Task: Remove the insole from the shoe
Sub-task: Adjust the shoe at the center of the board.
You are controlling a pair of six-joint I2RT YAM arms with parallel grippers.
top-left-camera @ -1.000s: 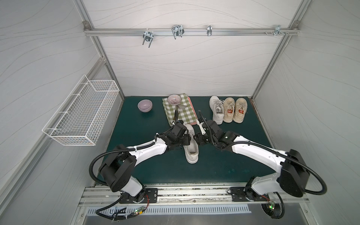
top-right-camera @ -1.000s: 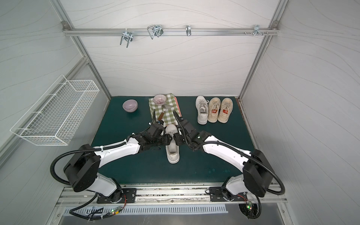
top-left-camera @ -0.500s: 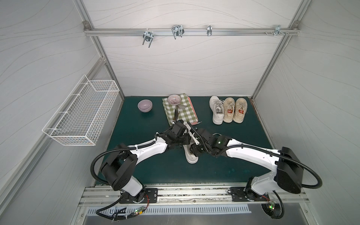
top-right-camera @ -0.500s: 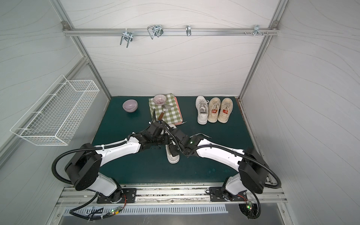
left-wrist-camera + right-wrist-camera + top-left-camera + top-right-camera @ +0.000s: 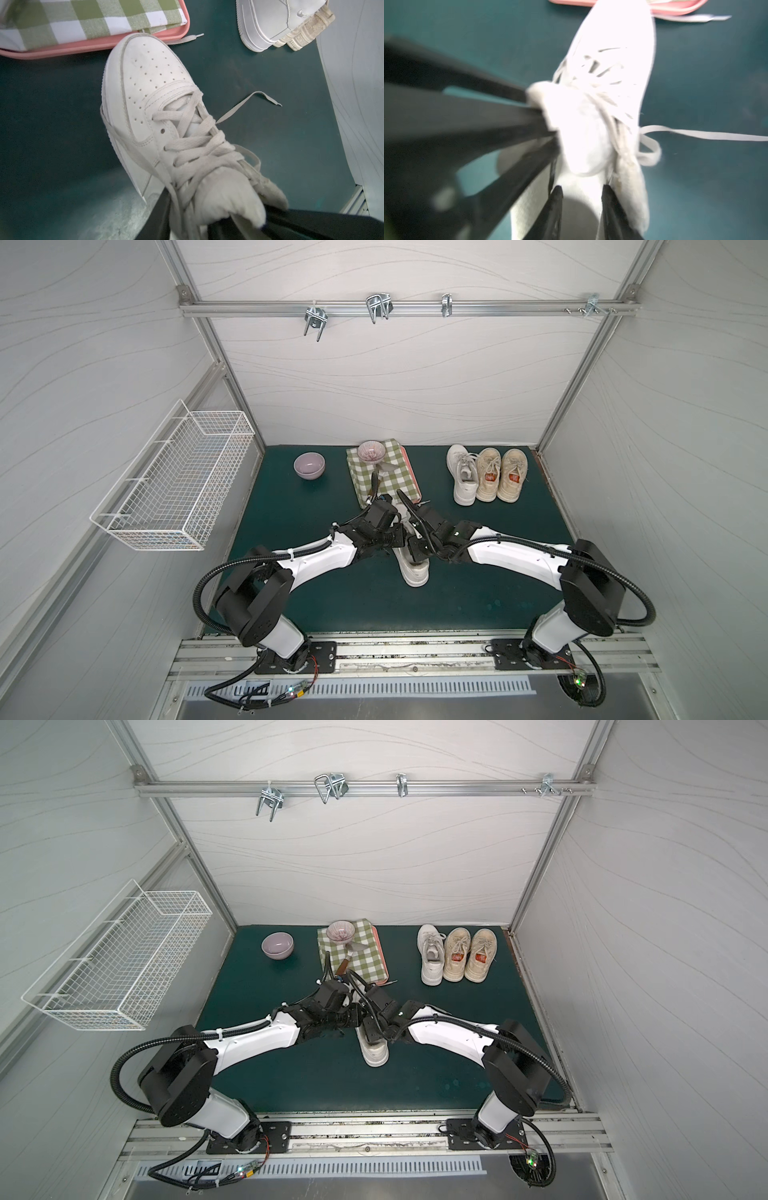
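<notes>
White panelled walls [image 5: 374, 385] with faint wavy lines enclose a dark green floor mat [image 5: 478, 601]. An aluminium rail [image 5: 498, 306] with metal hooks [image 5: 378, 308] spans the far wall; a white wire basket [image 5: 174, 485] hangs on the left wall.

The dark green bench [image 5: 498, 593] carries a lilac ceramic bowl [image 5: 309, 465], a pink plastic tray [image 5: 93, 44], a white leather lace-up sneaker [image 5: 413, 570] at centre, and a row of three pale sneakers [image 5: 488, 481] behind.

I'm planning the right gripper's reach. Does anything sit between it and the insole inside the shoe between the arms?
Nothing visible does. The right gripper has its open fingers in the mouth of the shoe, over what looks like the insole. The tongue, pinched by the left gripper, lies just ahead, not in between.
</notes>
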